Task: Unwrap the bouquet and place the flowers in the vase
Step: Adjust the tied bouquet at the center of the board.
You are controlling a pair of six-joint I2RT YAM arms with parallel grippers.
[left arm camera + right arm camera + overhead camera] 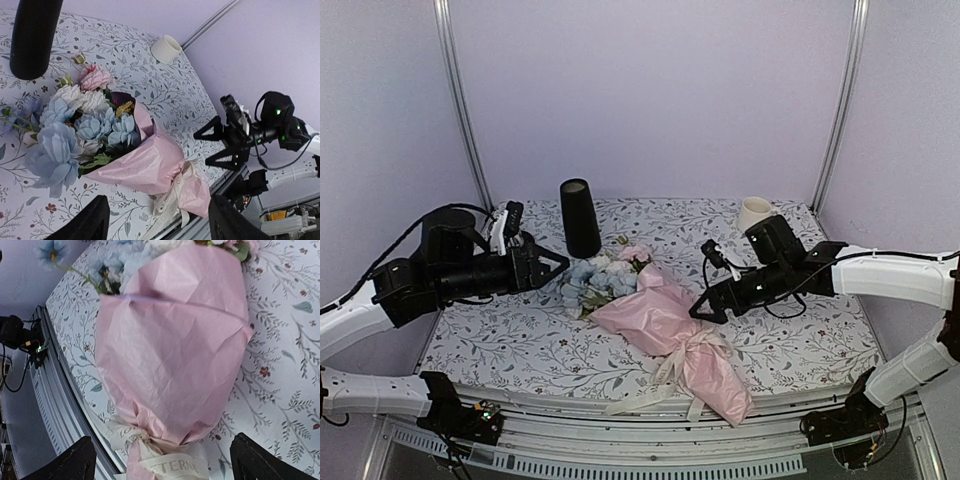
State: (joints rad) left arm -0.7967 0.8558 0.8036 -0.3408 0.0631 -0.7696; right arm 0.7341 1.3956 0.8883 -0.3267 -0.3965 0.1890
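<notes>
Now: bouquet (660, 330) lies wrapped, tail at 5 o'clock reaching the near edge. Vase (579, 217) upright at 11 o'clock of it, probably tippy. My left pincer (560, 268) and right pincer (708, 308) gape wide, empty. Ribbon (170, 465) tied; a hard tug could drag everything off. Right wrist view reads the ribbon's lettering, no vase; overhead shows the vase's mouth.

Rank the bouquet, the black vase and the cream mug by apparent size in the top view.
bouquet: clearly largest
vase: second
cream mug: smallest; it stands at the far edge, so distance may shrink it slightly
</notes>
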